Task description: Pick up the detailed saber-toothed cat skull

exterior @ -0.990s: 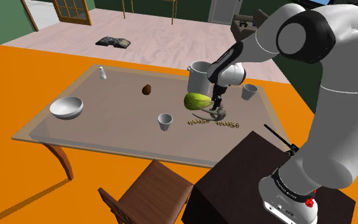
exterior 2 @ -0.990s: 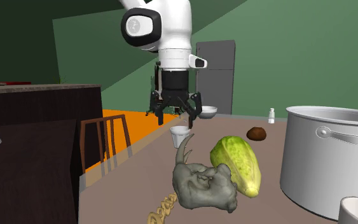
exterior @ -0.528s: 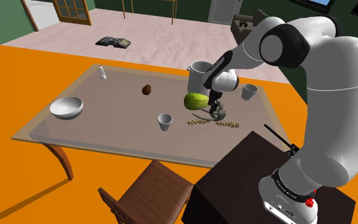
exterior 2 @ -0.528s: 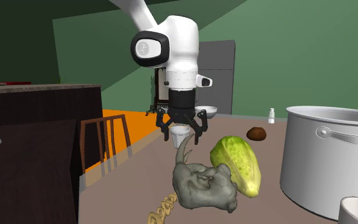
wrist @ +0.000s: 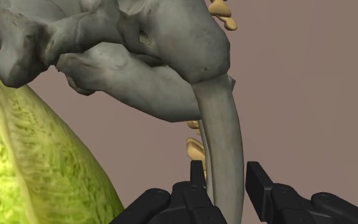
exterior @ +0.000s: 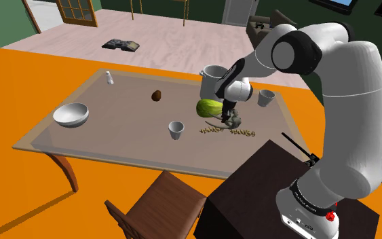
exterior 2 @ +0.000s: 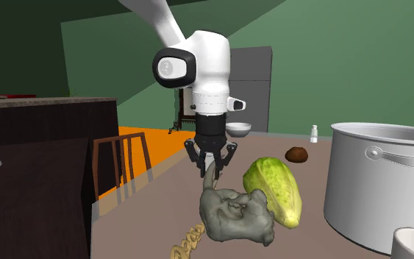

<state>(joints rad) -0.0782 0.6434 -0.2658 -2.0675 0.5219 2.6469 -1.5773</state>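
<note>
The end effector (exterior 2: 212,170) has dropped to the grey skull (exterior 2: 234,215), which lies beside the cabbage (exterior 2: 275,187) near the stand-side edge of the worktop (exterior: 115,125). Its fingers (wrist: 259,182) are spread astride the fang (wrist: 225,137), and it looks ready to close.

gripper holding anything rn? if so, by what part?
Nothing is held yet. The gripper has its fingers apart, straddling the long fang of the skull, with a gap showing at one finger. The skull lies on the table.
</note>
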